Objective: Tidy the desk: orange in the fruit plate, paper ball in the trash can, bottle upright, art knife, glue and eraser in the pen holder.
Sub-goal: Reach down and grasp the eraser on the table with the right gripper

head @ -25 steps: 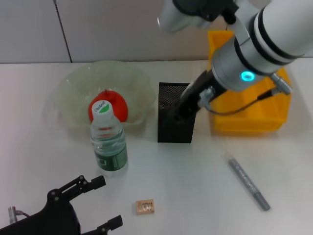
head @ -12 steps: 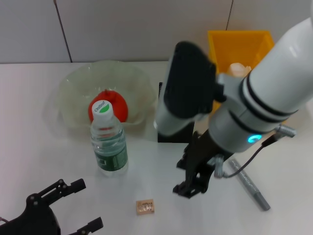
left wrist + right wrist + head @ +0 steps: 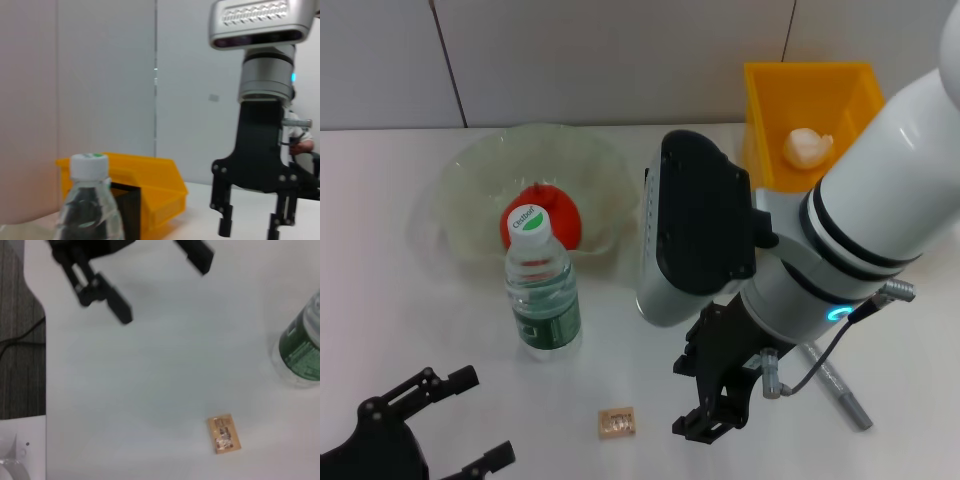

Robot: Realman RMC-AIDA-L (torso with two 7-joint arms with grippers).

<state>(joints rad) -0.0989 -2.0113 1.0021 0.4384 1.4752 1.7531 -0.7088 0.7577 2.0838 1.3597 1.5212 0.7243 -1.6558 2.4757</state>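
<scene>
The orange lies in the clear fruit plate. The water bottle stands upright in front of it and also shows in the left wrist view. The small tan eraser lies near the front edge, also in the right wrist view. The grey art knife lies at the right. The paper ball sits in the yellow trash can. My right gripper hangs open and empty just right of the eraser. The black pen holder is mostly hidden behind my right arm. No glue is in view.
My left gripper is open and empty at the front left corner; it also shows in the right wrist view. The table's edge and the floor lie just beyond it.
My right arm has swung from the pen holder down to the front of the table, stopping beside the eraser. My left gripper has drawn back to the left.
</scene>
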